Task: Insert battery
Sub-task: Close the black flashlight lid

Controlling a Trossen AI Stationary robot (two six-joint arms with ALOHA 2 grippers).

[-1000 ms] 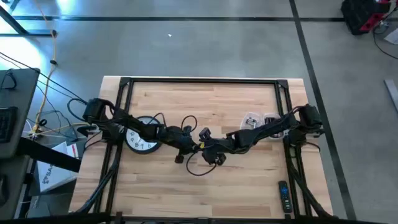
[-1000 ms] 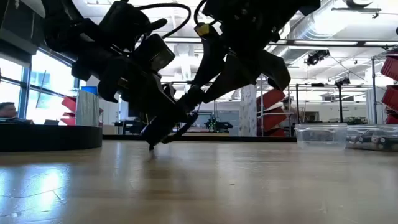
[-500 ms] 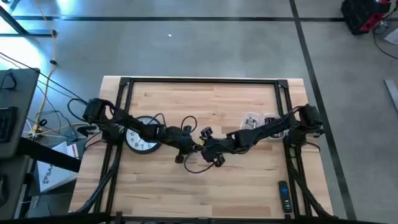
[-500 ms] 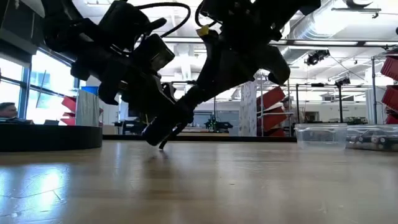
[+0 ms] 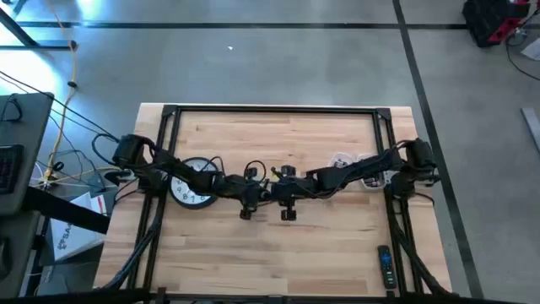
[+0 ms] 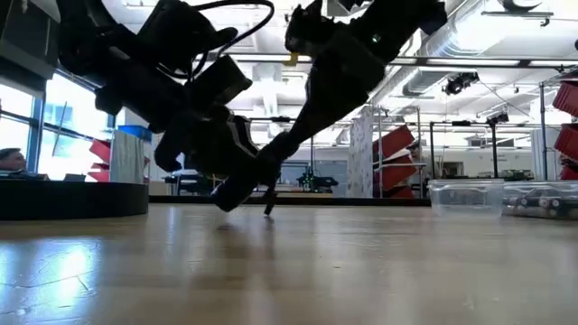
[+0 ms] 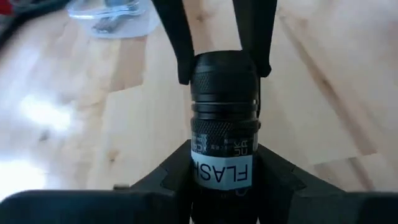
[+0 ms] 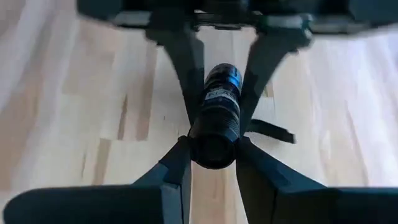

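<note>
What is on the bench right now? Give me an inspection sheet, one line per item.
Surface: light wooden table, black frame at its edges.
Job's things: black flashlight held between both arms above mid-table; label reads FLASH. No loose battery seen.
Clutter: wall clock under the left arm; clear containers near the right arm; remote control at the right front corner.
Hands: left hand shut on the flashlight body; right hand shut on its other end.
Cables: black looms run along both arms; loose wires hang off the table's left side.
Surroundings: grey floor with dark lines; workshop racks and a seated person behind.
</note>
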